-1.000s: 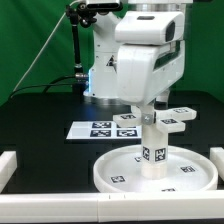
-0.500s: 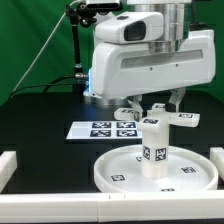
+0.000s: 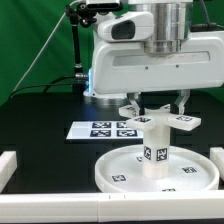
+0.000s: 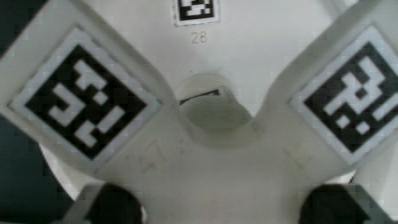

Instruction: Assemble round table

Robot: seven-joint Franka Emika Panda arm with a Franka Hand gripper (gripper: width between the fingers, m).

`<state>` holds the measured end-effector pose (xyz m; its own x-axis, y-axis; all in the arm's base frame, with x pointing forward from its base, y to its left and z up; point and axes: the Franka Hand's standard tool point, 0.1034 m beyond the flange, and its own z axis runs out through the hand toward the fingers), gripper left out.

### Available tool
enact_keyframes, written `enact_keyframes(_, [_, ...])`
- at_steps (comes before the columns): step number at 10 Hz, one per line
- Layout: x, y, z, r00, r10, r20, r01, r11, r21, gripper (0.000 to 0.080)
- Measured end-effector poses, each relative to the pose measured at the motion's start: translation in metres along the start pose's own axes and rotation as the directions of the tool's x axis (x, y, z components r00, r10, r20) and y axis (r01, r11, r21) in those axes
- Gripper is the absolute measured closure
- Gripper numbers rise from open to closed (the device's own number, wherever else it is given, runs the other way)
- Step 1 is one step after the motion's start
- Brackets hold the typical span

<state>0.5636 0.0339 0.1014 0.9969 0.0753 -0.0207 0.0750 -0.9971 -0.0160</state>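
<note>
The large round disc [image 3: 125, 172] lies on the black table, and the short cylinder leg [image 3: 153, 150] stands upright in its central hub. The cross-shaped foot [image 3: 160, 121] sits level on top of the leg. My gripper [image 3: 158, 108] comes straight down over the foot and is shut on it, one finger on either side. In the wrist view the foot [image 4: 178, 170] fills the picture, with two tagged arms and the leg showing below the notch between them. The dark fingertips [image 4: 107, 205] press against the foot's two sides, and the gripper [image 4: 222, 205] straddles it.
The marker board [image 3: 103, 129] lies flat behind the disc toward the exterior view's left. Long white rails run along the front [image 3: 50, 207], the left [image 3: 8, 166] and the right [image 3: 216, 156]. The arm's base [image 3: 100, 75] stands at the back.
My gripper has turned about its vertical axis above the leg, and the cross-shaped foot has turned with it. The disc and leg have stayed in place.
</note>
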Motion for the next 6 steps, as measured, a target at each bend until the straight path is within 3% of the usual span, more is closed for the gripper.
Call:
enact_keyframes(2, [-0.0004, -0.001, 0.0003, 0.963, 0.27, -0.001, -0.27, 0.963, 0.019, 0.0359])
enact_keyframes(3, [-0.0022, 0.0001, 0.0008, 0.894, 0.448, -0.007, -0.447, 0.893, 0.054, 0.0358])
enact_keyframes(6, [-0.0019, -0.0044, 0.0006, 0.807, 0.591, -0.008, -0.589, 0.806, 0.065, 0.0358])
